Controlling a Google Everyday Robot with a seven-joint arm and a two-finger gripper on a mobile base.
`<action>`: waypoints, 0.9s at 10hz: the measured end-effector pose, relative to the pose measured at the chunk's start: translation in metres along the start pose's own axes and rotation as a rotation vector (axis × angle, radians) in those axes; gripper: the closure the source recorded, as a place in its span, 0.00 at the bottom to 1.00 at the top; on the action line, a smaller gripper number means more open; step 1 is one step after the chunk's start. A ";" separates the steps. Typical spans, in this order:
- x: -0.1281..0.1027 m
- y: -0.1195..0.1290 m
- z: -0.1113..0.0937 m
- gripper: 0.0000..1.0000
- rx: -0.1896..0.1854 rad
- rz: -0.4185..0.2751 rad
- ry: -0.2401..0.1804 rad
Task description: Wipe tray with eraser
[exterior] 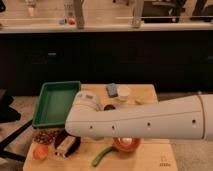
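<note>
Green tray (55,106) sits bare on counter (145,92). Eraser (69,145) lies in dark bowl (78,142) just front of tray. Claw hidden behind white arm (150,122) right of tray; grip state can't tell. Risk: low reach tips bowl, eraser slides out.

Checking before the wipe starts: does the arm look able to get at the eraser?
Probably yes: the arm stretches across the table to close by the eraser, which lies uncovered in the dark bowl. The gripper itself is not in view, so its final approach cannot be judged.
</note>
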 end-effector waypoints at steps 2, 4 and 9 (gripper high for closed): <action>0.001 -0.001 0.000 0.20 0.007 -0.019 -0.012; 0.010 -0.017 -0.010 0.20 0.090 -0.134 -0.062; -0.022 -0.098 -0.020 0.20 0.190 -0.419 -0.181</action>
